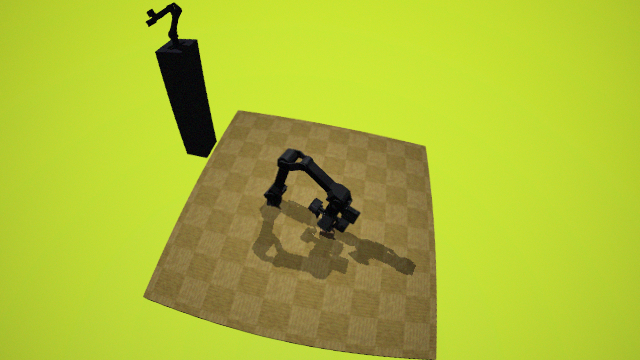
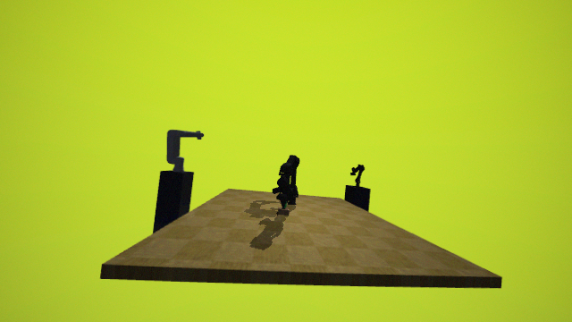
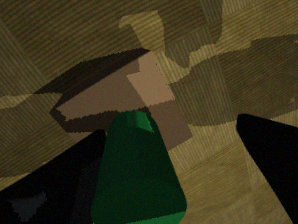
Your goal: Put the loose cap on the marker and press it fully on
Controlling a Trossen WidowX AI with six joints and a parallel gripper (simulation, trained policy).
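Note:
The green cap [image 3: 137,172] stands over the holder block [image 3: 155,85] [image 1: 327,235] [image 2: 282,212] in the wrist view. A trace of green shows just above the block in the exterior view. The marker is hidden beneath the cap, and whether the cap is pressed fully on cannot be told. My gripper [image 3: 172,129] [image 1: 327,230] is open, with its fingers on either side of the cap. The left finger in the wrist view is close beside the cap or touching it. The right finger is well apart from it.
The checkered wooden table [image 1: 300,310] [image 2: 357,255] bears the arm and its shadows. A dark pedestal [image 1: 185,100] [image 2: 357,197] with a small arm stands beyond the table edge. Another dark pedestal [image 2: 173,197] with a grey arm shows at the left in the exterior view.

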